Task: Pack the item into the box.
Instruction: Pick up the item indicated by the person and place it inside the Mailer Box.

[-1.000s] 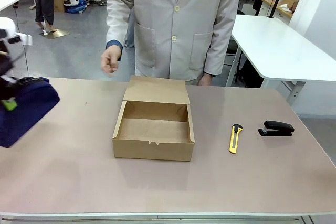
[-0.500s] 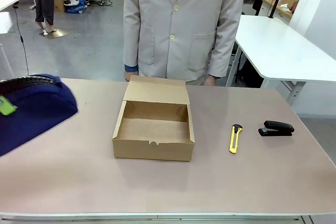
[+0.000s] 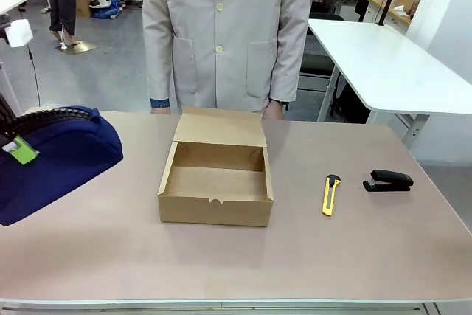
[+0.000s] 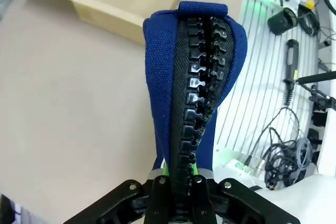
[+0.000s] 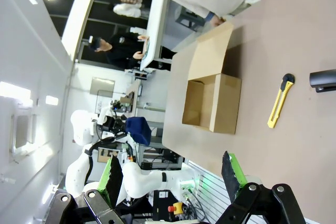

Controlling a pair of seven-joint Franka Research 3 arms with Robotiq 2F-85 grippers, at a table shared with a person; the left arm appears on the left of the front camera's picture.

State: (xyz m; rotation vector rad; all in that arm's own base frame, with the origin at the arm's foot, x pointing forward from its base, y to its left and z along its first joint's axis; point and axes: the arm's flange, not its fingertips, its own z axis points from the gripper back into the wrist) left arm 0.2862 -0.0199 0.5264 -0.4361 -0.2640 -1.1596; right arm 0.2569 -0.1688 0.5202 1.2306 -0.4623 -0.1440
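Holding: our left gripper is clamped on the pouch at its zip edge, with green pads pressed to either side of the black zipper teeth.
Pouch position: at the left side of the table in the front view, left of the box and well apart from it.
Hidden: in the front view the picture's edge cuts off most of our left gripper, leaving one green pad showing against the fabric. The pouch's left end is cut off by the picture's edge, and its underside is clear of the table.
Cut off: the stapler runs off the right wrist view's edge. The person stands behind the box, hands mostly hidden by the table's far edge.
Markings: the box walls facing us are plain brown card, with a small notch in the front wall's top edge.
Pouch axis: the long axis runs left to right across the table (tilted, right end higher), zip edge up, rounded end toward the box. In the left wrist view the zip runs straight away from the fingers.
Box: open, lid flap raised at the far side.
Right gripper: fingers spread wide with nothing between them.
Nearby: a yellow utility knife lies right of the box, with the stapler beyond it.
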